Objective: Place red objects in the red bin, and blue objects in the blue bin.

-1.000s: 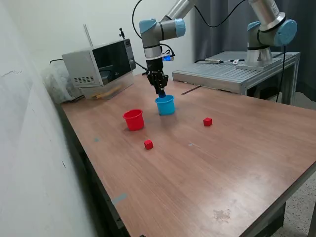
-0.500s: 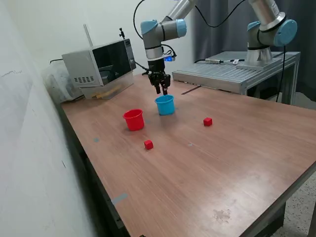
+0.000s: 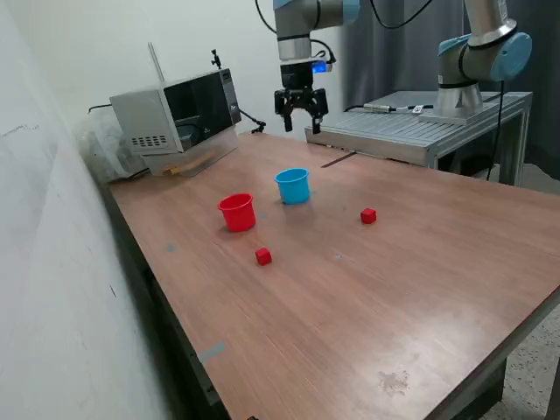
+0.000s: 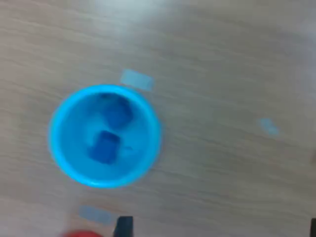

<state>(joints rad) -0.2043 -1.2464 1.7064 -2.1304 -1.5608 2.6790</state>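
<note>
A: Nearest thing on the wood-grain surface (image 3: pixel 376 306)?

B: A tiny red cube (image 3: pixel 262 255), solid, sharp-edged, sitting alone. A second red cube (image 3: pixel 368 215) lies well apart from it, toward the exterior view's right and a bit farther back. Both outside any cup.

A: Then the cups?

B: Red cup (image 3: pixel 236 212), small, round, rimmed, tapering to its base, upright. Just beyond it and toward the exterior view's right, the light blue cup (image 3: pixel 293 185), same build, upright. Near each other, not touching.

A: Anything in the blue one?

B: Wrist view looks straight down into it (image 4: pixel 103 136). Two dark blue cubes on its floor: one fairly crisp (image 4: pixel 104 147), the other (image 4: pixel 116 113) blurred, close to the wall. Whether the two touch, cannot tell. A sliver of red shows at the frame edge (image 4: pixel 81 233).

A: And the arm?

B: Gripper (image 3: pixel 302 112) hangs high above the surface, near the blue cup, jaws spread apart with nothing between them. Past that, a microwave (image 3: pixel 175 112) at the back toward the exterior view's left, and a grey metal bench (image 3: pixel 411 131) to the exterior view's right.
</note>
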